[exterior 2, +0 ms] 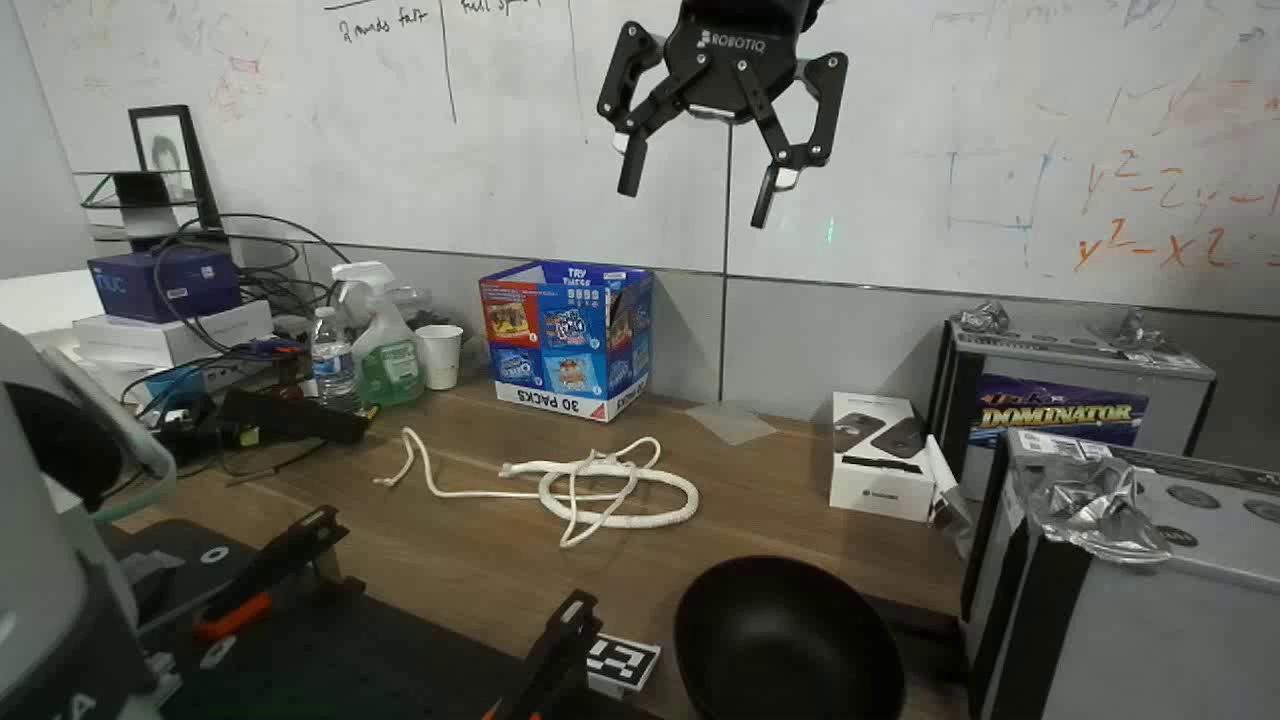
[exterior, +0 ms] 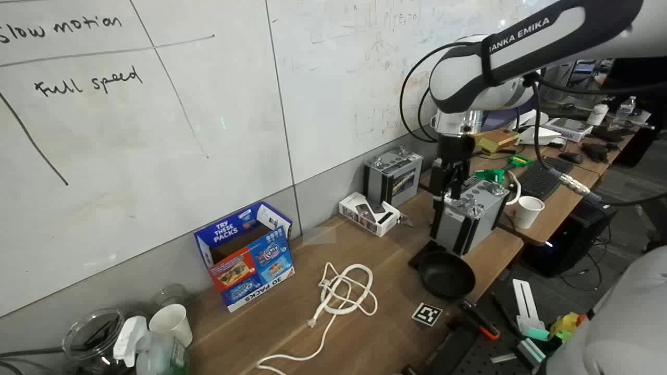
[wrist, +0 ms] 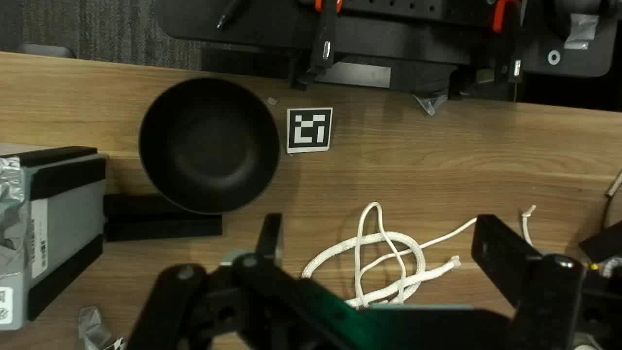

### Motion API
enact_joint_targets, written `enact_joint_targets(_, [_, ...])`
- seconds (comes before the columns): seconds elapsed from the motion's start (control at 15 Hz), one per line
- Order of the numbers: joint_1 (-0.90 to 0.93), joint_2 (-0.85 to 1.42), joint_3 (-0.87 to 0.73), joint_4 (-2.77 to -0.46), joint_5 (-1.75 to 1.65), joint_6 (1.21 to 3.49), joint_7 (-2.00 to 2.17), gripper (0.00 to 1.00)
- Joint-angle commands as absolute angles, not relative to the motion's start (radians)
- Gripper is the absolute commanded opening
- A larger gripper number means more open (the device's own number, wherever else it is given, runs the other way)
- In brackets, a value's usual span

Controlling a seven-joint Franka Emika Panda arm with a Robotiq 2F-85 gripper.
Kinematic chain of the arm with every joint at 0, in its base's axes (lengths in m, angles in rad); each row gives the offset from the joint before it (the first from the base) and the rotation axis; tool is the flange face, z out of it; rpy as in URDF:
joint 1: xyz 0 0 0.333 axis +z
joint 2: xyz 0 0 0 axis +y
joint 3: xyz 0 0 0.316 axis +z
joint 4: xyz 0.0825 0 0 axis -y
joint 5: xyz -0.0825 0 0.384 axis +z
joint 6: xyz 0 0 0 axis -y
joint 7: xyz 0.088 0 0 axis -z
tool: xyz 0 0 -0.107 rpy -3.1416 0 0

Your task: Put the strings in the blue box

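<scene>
"The strings (wrist: pixel 373 237)?"
"Matt, braided-looking cord; the blue box (exterior 2: pixel 567 342) is smooth printed cardboard."
"And the table (wrist: pixel 437 160)?"
"Wood-grained, smooth-looking. The pan (wrist: pixel 209 146) is smooth with a dull sheen; the foil (exterior 2: pixel 1100 515), crumpled and shiny."

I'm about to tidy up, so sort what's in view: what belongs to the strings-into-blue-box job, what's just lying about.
Belongs to the job:
strings, loosely tangled
blue box, open-topped
gripper, open

Just lying about:
black pan
marker card
spray bottle
paper cup beside it
grey unit labelled Dominator
</scene>
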State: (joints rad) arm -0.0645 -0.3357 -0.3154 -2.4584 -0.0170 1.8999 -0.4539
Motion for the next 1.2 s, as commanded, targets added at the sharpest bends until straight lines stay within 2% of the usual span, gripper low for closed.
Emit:
enact_joint_targets(0.0, [-0.09,-0.333,-0.291,-2.452,-0.009,1.898,-0.461,1.0])
enact_joint_targets(0.27, [-0.09,-0.334,-0.291,-2.443,-0.009,1.898,-0.461,1.0])
enact_joint_targets(0.67, [-0.093,-0.281,-0.294,-2.508,0.076,2.039,-0.418,1.0])
enact_joint_targets(1.13, [-0.057,-0.137,-0.214,-2.651,0.357,2.473,-0.253,1.0])
